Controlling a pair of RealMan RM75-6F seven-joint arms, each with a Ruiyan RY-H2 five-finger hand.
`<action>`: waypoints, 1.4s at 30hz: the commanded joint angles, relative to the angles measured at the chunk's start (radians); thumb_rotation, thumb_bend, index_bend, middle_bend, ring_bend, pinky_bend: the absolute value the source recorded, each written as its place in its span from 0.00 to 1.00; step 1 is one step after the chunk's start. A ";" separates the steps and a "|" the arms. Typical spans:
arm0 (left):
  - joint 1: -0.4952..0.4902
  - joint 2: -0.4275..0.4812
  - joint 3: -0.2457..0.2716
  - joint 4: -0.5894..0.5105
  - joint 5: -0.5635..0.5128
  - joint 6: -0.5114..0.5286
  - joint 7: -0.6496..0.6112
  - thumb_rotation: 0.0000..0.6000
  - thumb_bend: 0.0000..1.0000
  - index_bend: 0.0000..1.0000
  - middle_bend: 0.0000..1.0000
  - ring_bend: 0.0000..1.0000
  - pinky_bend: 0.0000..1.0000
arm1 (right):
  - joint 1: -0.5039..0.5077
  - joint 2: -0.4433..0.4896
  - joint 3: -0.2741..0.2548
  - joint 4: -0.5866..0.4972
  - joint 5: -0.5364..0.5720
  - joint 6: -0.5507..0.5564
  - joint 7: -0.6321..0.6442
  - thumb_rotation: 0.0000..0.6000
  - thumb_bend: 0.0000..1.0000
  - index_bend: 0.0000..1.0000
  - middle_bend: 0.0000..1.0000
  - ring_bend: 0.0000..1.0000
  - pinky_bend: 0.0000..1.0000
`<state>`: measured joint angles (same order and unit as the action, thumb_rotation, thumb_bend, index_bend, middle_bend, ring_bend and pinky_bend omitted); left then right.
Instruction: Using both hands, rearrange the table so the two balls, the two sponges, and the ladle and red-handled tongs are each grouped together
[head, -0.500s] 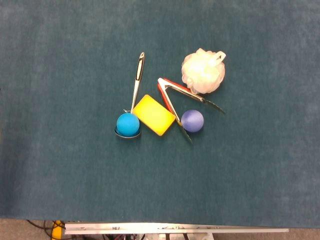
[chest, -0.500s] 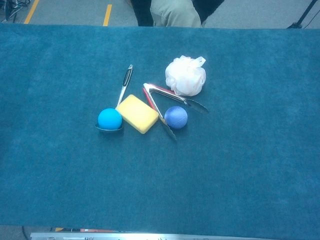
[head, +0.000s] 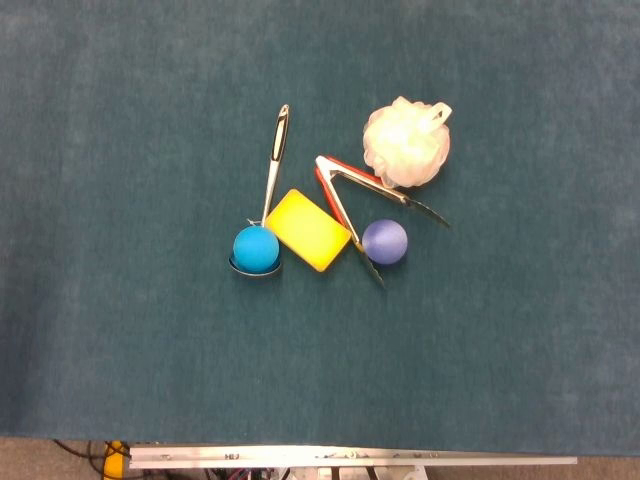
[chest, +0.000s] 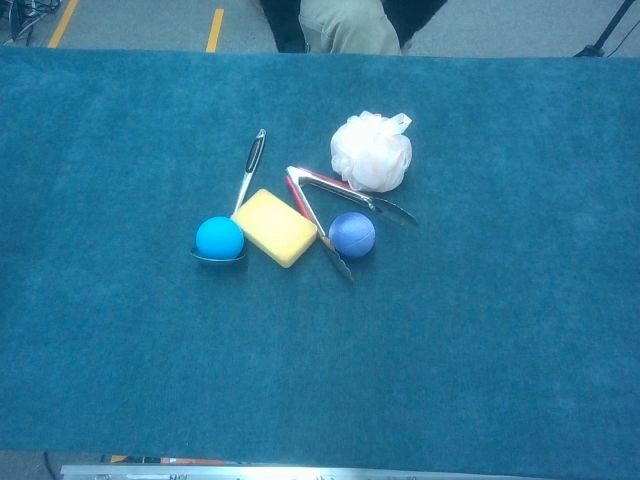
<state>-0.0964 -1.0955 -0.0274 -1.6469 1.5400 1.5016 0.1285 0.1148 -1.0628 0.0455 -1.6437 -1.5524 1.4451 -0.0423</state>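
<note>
We see neither hand in either view, so we cannot tell their state. From the left: the light blue ball (head: 256, 247) sits in the ladle (head: 271, 170) bowl; the yellow sponge (head: 306, 229) lies just right; the open tongs (head: 352, 192) flank the purple ball (head: 385, 241); the white mesh sponge (head: 406, 143) lies far right.

Ball (head: 256, 247) apparently in ladle (head: 272, 180) bowl, sponge (head: 307, 229) right, then tongs (head: 350, 200), second ball (head: 385, 241)
</note>
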 joint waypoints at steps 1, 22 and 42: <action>0.000 -0.001 0.001 0.004 -0.001 -0.002 -0.005 1.00 0.58 0.14 0.11 0.06 0.00 | 0.020 0.012 0.005 -0.021 -0.011 -0.021 0.000 1.00 0.01 0.12 0.23 0.10 0.17; 0.046 0.003 0.022 0.043 0.007 0.046 -0.071 1.00 0.58 0.14 0.11 0.06 0.00 | 0.400 0.010 0.149 -0.255 0.153 -0.465 -0.263 1.00 0.00 0.12 0.28 0.16 0.25; 0.075 0.012 0.026 0.061 0.001 0.067 -0.107 1.00 0.58 0.14 0.11 0.06 0.00 | 0.796 -0.267 0.158 -0.116 0.764 -0.595 -0.770 1.00 0.00 0.05 0.13 0.05 0.18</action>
<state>-0.0219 -1.0840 -0.0010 -1.5862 1.5416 1.5676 0.0222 0.8557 -1.2795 0.2155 -1.8051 -0.8511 0.8512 -0.7567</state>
